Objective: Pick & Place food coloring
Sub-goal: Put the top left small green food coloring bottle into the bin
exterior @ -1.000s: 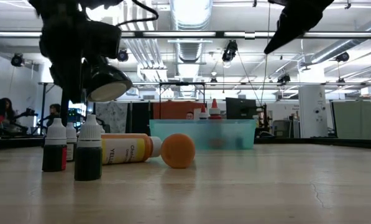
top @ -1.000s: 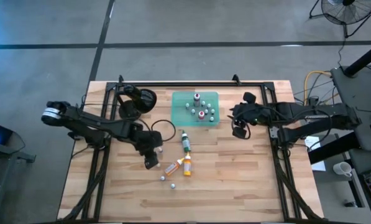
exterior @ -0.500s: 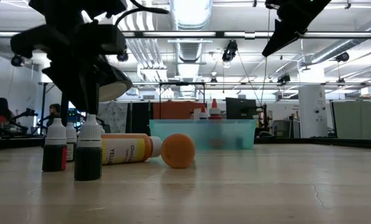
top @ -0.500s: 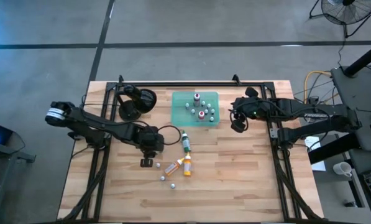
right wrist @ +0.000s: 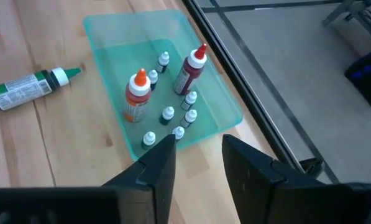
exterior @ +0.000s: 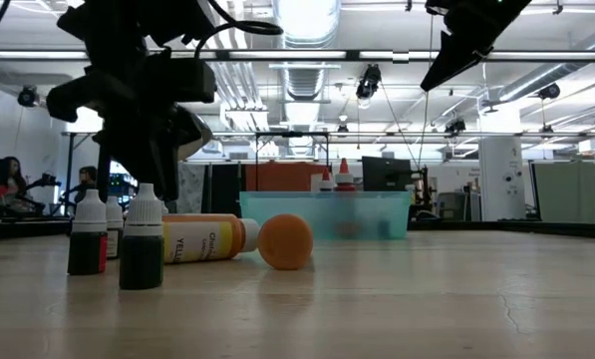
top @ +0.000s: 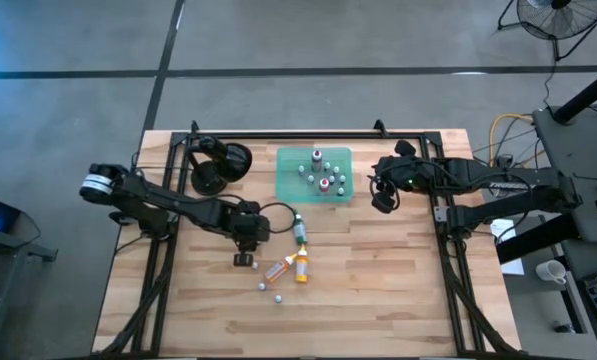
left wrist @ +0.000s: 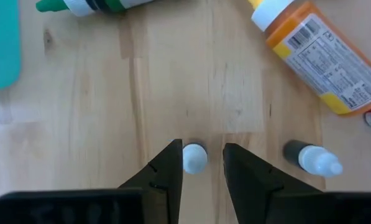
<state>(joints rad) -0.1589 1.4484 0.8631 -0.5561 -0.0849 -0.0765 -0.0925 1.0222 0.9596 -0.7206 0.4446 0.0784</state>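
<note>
Fingers of my left gripper [left wrist: 202,163] hover narrowly apart above a small white-capped dropper bottle [left wrist: 194,157], which stands upright on the wooden table [top: 378,290], just on the left-arm side of the lying orange bottle [top: 276,270]. I judge the narrow spacing is set to match the slim bottle, so that only a slight closing will be needed for a grip; the pads do not touch it yet. A second small dropper bottle [left wrist: 312,158] stands just beside the orange bottle, clear of the fingers. The green bottle [top: 298,229] lies on its side between the orange bottle and the translucent green tray [top: 289,188], which already holds two taller red bottles and several small droppers, presumably the place to deliver. Another yellow-orange bottle [top: 301,266] lies touching or nearly touching the orange one. My right gripper [right wrist: 199,163] waits above the table, just off the tray on the right-arm side, fingers narrowly parted and holding nothing.

Compared with a second ago, the left gripper has shifted toward the green bottle and lined up over the small dropper. The right arm has barely moved. None of the bottles has moved.
</note>
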